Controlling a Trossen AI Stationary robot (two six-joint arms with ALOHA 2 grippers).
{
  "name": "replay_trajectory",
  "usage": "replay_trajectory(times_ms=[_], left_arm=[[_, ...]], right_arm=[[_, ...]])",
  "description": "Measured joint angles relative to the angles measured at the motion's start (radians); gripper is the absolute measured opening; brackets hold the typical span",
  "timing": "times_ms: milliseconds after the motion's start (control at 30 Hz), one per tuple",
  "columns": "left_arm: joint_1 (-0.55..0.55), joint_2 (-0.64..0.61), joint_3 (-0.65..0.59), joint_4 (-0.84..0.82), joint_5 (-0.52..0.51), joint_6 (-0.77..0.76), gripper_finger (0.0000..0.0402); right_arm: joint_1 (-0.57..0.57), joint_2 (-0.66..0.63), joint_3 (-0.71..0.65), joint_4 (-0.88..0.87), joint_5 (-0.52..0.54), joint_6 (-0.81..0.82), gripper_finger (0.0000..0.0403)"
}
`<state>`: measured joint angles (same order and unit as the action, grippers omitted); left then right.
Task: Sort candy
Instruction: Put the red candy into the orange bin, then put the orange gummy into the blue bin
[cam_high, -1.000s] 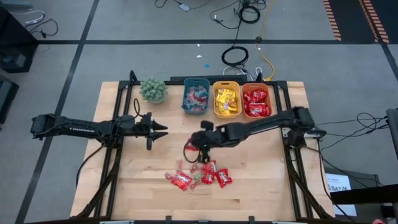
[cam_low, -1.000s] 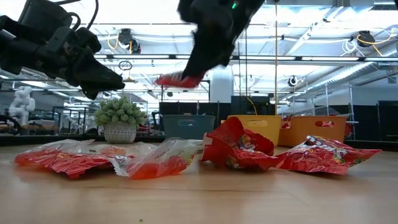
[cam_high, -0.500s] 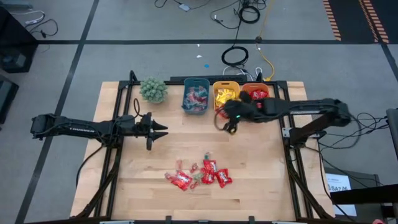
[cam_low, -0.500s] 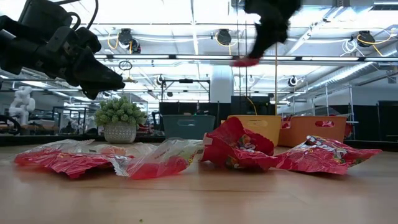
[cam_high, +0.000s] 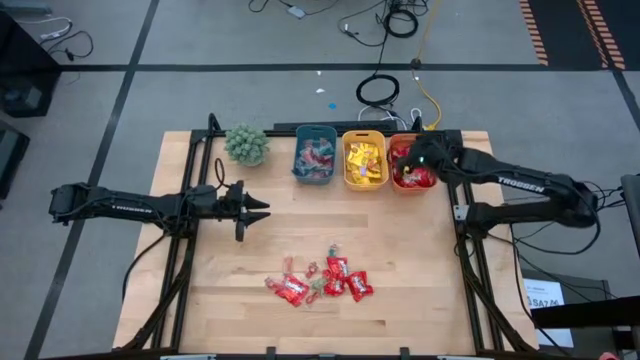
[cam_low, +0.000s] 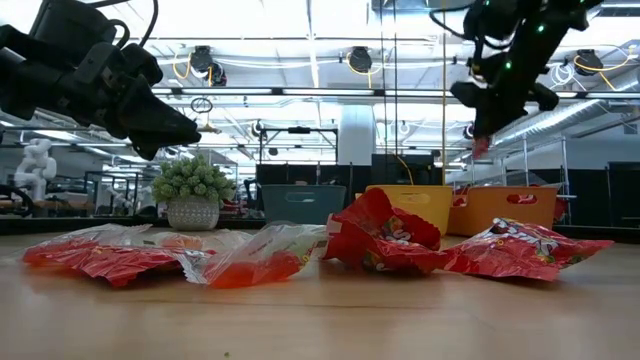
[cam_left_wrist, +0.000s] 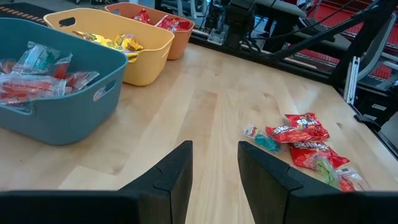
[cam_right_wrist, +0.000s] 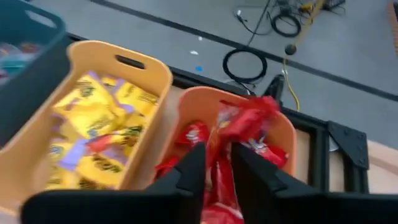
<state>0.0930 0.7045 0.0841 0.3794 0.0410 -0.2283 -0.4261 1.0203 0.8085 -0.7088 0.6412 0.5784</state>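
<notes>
From above, the wooden table (cam_high: 250, 290) carries three bins in a row along its far edge: a teal bin (cam_high: 314, 155), a yellow bin (cam_high: 365, 162) and an orange bin (cam_high: 411, 164), with a small green plant (cam_high: 246, 144) to the left of them. The right gripper (cam_high: 408, 158) hangs over the orange bin, which already holds red packets, while the left gripper (cam_high: 258, 209) waits over bare wood well to the left, apart from everything. Near the front edge lies the unsorted candy (cam_high: 320, 280) — red packets and a few smaller pieces, bunched close together. From table height, the same pile of candy (cam_low: 320, 250) spreads across the foreground; the plant (cam_low: 193, 195) and the three bins stand behind it, and the right gripper (cam_low: 483, 135) hangs high above the orange bin (cam_low: 510, 208) with a sliver of red showing at its tip. The left gripper (cam_low: 190, 128) hovers up on the other side, over the plant. Past the left wrist, the two dark fingers (cam_left_wrist: 175, 171) stand a moderate gap apart with nothing between them; the teal bin (cam_left_wrist: 68, 106) with its pale pieces sits close by, and the loose candy (cam_left_wrist: 305, 146) lies farther across the wood. Past the right wrist, the fingers (cam_right_wrist: 186, 174) sit narrowly apart with a red packet (cam_right_wrist: 221, 180) between them, directly over the orange bin (cam_right_wrist: 283, 134) — whether the packet is gripped or already let go I cannot tell. The yellow bin (cam_right_wrist: 149, 68) beside it is full of yellow packets.
</notes>
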Motion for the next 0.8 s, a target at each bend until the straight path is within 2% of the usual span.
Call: replay_trajectory(times_ms=[167,367,500,667,800], left_arm=[[0.000,0.000,0.000,0.000,0.000,0.000,0.0136],[0.000,0.000,0.000,0.000,0.000,0.000,0.0136],[0.000,0.000,0.000,0.000,0.000,0.000,0.0136],[0.000,0.000,0.000,0.000,0.000,0.000,0.0136],[0.000,0.000,0.000,0.000,0.000,0.000,0.0136]], right_arm=[[-0.130,0.014,-0.003,0.044,-0.053,-0.145,0.0145],[-0.204,0.014,-0.004,0.154,-0.069,-0.353,0.0214],[-0.231,0.014,-0.004,0.195,-0.098,-0.423,0.0233],[-0.262,0.014,-0.004,0.196,-0.321,-0.411,0.0233],[-0.262,0.014,-0.004,0.182,-0.453,-0.413,0.0232]])
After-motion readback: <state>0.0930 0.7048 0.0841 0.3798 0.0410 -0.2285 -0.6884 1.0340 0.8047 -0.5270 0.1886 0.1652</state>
